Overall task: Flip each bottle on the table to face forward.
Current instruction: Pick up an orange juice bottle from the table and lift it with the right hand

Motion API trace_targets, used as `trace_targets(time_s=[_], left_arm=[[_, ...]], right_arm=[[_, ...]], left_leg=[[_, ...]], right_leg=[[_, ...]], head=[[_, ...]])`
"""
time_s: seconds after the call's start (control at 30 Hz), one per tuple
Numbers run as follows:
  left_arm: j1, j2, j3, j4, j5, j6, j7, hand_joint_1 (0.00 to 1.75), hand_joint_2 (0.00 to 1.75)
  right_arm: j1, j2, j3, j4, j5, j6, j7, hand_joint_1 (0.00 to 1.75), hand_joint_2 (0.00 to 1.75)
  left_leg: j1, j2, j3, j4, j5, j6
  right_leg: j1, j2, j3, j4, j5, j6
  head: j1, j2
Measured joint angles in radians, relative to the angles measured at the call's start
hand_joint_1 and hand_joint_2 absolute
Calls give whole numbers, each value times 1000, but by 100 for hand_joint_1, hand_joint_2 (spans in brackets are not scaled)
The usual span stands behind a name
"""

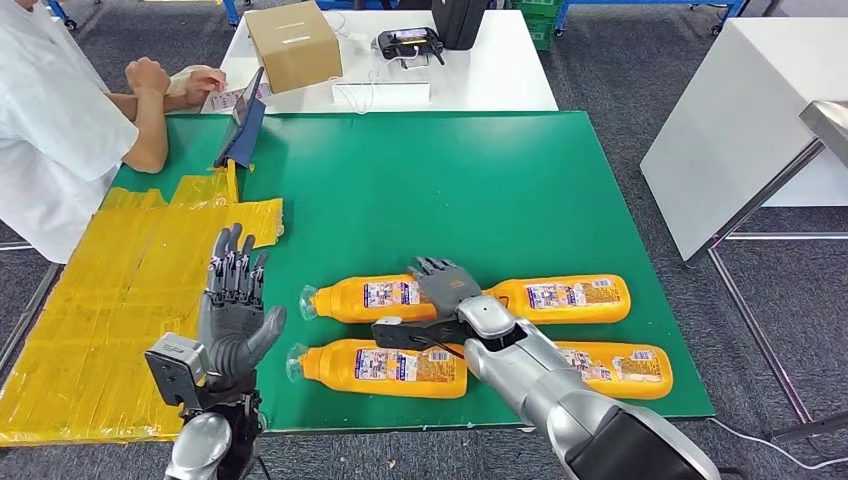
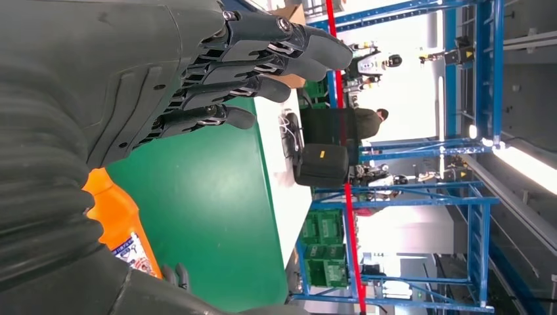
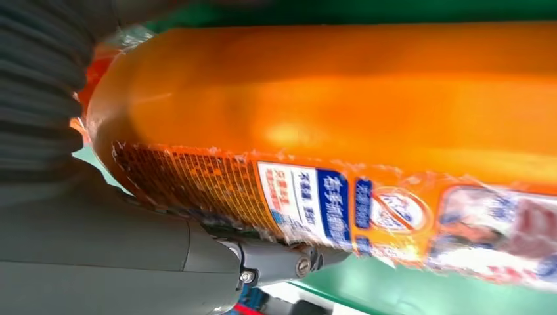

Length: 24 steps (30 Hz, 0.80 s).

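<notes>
Four orange bottles lie in two rows low in the frame, all showing labels, so hard to say how many are flipped. Right hand (image 1: 445, 284) rests on the back-left bottle (image 1: 375, 297), grip unclear. Left hand (image 1: 233, 305) hovers, fingers spread, holding nothing

The orange bottle (image 3: 341, 118) seen close up in the right wrist view is carrying a printed label (image 3: 315, 203) with white Chinese characters on a blue band, but the print is too blurred to be read. The four orange bottles (image 1: 385, 297) lying on the green table (image 1: 450, 180) are showing blue-and-white labels whose text is too small to make out.
</notes>
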Motion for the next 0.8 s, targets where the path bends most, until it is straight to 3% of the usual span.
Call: trace_targets(time_s=[0.23, 0.5, 0.67, 0.8], left_arm=[[2, 0, -7, 7, 3, 0, 1, 0, 175], [26, 0, -15, 2, -11, 0, 5, 0, 175], [64, 0, -15, -19, -39, 8, 10, 0, 175], [97, 3, -16, -27, -87, 22, 12, 0, 175]], right_arm=[[13, -2, -36, 20, -28, -90, 12, 175, 175], [65, -12, -127, -5, -65, -281, -65, 175, 175], [177, -31, -227, -174, -168, -434, -200, 175, 175], [342, -42, -330, -478, -375, -461, -379, 175, 175]], left_leg=[[0, 0, 0, 0, 0, 0], [0, 0, -1, 0, 0, 0], [0, -1, -3, 0, 0, 0], [0, -2, -5, 0, -1, -1]], right_leg=[[0, 0, 0, 0, 0, 0], [0, 0, 0, 0, 0, 0], [0, 0, -2, 0, 0, 0], [0, -1, -4, 0, -2, 1]], head=[[0, 0], [0, 0], [0, 0], [0, 0]])
